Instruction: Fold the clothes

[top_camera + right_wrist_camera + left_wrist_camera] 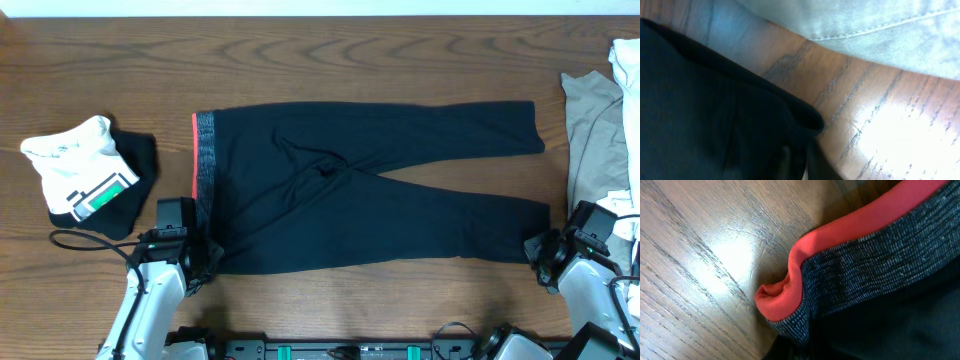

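The black pants [370, 200] lie flat across the middle of the wooden worktop [330, 60]. Their waistband [204, 170] is toward the left of the overhead frame and the 2 legs run toward the right. The waistband is grey with a red edge.

The left fingers [203, 260], at the lower left of the overhead view, are closed on the lower corner of the waistband. In the left wrist view the red edge [785, 297] is bunched into a small fold above the worktop. The right fingers [547, 252], at the lower right, are closed on the hem of the lower leg. In the right wrist view that black hem [790, 117] is puckered up just beside the edge of a grey-beige top [865, 25].

At the left of the overhead frame, apart from the pants, a folded white top [70, 155] with a green patch [103, 195] rests on a black garment [138, 165]. The marks printed on it are too small to read. The grey-beige top lies along the right edge, with white fabric [625, 55] in the upper right corner.
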Robot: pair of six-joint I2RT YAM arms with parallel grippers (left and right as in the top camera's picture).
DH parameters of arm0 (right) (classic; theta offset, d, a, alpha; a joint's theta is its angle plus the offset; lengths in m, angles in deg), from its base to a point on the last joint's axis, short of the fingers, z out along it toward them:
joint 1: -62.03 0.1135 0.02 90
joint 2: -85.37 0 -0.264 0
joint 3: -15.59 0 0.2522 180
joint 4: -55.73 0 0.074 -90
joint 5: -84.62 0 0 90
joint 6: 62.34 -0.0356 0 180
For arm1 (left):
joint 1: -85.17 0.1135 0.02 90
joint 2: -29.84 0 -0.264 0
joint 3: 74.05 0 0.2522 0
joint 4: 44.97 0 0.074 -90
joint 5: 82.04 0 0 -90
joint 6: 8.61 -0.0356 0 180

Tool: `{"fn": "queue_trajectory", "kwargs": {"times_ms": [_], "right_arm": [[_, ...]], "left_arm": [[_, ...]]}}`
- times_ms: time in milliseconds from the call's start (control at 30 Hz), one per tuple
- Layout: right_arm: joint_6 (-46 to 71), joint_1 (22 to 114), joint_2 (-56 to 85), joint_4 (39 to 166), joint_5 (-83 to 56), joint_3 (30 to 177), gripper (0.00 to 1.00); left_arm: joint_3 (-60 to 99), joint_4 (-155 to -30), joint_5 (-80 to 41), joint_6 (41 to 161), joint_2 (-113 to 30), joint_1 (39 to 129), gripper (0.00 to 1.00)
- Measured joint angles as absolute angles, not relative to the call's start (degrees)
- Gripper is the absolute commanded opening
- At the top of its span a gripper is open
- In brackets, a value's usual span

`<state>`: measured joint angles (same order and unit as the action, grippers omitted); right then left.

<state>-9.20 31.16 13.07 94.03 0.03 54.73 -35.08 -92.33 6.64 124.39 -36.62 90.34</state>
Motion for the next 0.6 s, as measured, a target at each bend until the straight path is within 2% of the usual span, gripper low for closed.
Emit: {"fn": "queue_trajectory", "kwargs": {"times_ms": [333,600], "right_arm": [[-8.89,31.16,13.10,94.77,-0.52,54.89,0.01],[-7.06,31.16,14.39,109.74,-2.62,62.91,0.01]], "left_arm": [[-34.60,-95.13,6.66,123.95,-36.55,90.34,0.06],[-29.33,-107.09,6.64,120.67,-32.46,90.34,0.06]]}}
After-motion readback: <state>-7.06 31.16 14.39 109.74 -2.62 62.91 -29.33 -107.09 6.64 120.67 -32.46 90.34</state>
